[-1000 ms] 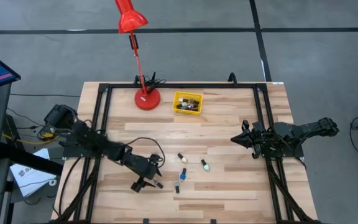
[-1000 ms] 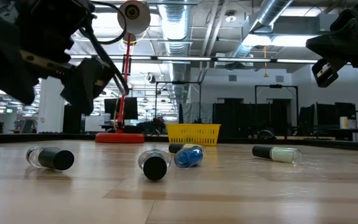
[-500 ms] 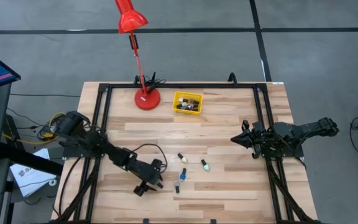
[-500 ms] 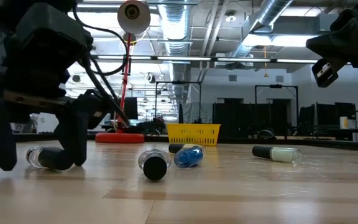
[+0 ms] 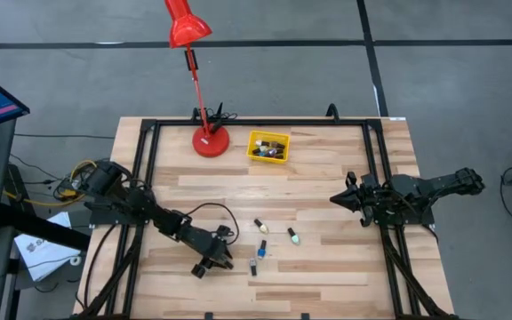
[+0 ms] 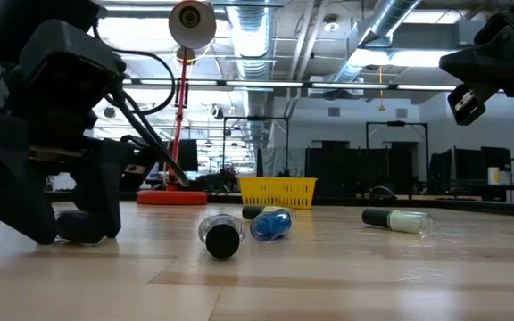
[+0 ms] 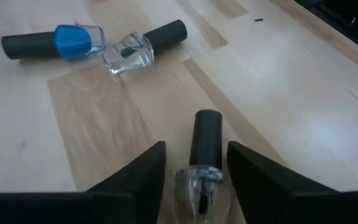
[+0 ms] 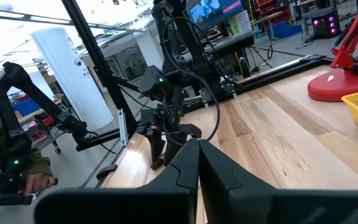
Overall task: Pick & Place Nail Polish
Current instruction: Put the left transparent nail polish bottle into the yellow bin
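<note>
My left gripper (image 5: pixel 212 260) is open and low on the table, its fingers on either side of a clear nail polish bottle with a black cap (image 7: pixel 204 162). That bottle lies on its side, and I see no contact. In the low view the fingers (image 6: pixel 70 218) hide most of it. A blue bottle (image 7: pixel 73 40) and another clear bottle (image 7: pixel 129 53) lie beyond. A pale green bottle (image 5: pixel 292 236) and a dark-capped one (image 5: pixel 259 224) lie mid-table. My right gripper (image 5: pixel 338 199) is shut and empty, raised at the right.
A small yellow bin (image 5: pixel 268 147) with several bottles stands at the far middle, beside a red lamp's base (image 5: pixel 210 140). A black frame (image 5: pixel 149 133) runs along the table's left, far and right edges. Bare wood lies at the near right.
My left gripper has come down to the table top and now stands with its fingers around the clear bottle at the near left. The bottles have stayed where they were.
</note>
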Tool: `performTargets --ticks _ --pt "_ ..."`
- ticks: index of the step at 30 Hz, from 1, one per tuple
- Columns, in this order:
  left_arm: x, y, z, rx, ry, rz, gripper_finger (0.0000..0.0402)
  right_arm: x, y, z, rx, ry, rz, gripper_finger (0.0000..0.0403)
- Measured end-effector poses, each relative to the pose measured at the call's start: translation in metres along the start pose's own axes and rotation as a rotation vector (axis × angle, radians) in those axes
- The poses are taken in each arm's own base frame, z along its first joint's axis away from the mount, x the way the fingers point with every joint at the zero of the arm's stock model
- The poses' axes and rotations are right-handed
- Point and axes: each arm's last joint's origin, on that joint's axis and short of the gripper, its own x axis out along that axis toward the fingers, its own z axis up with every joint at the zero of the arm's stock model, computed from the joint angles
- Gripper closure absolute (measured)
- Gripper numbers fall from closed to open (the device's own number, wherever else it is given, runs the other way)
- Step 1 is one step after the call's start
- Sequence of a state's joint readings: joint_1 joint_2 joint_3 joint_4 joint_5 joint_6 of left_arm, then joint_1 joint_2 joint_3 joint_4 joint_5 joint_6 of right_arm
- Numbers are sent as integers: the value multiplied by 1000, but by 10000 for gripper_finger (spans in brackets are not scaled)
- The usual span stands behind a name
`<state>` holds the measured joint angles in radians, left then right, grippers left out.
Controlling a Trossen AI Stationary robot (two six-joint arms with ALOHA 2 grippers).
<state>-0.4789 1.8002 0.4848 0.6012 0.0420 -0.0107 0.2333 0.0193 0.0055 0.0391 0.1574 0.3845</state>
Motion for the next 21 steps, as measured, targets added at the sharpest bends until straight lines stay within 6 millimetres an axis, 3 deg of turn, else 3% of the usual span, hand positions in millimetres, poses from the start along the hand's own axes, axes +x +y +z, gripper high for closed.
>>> performTargets --ticks 8,16,21 --pt "-2 0 -5 9 3 16 290 0 0 0 0 0 0 402" --pt "-2 4 -4 -35 -11 45 290 0 0 0 0 0 -1 402" --pt "2 13 8 -86 -32 54 290 0 0 0 0 0 0 402"
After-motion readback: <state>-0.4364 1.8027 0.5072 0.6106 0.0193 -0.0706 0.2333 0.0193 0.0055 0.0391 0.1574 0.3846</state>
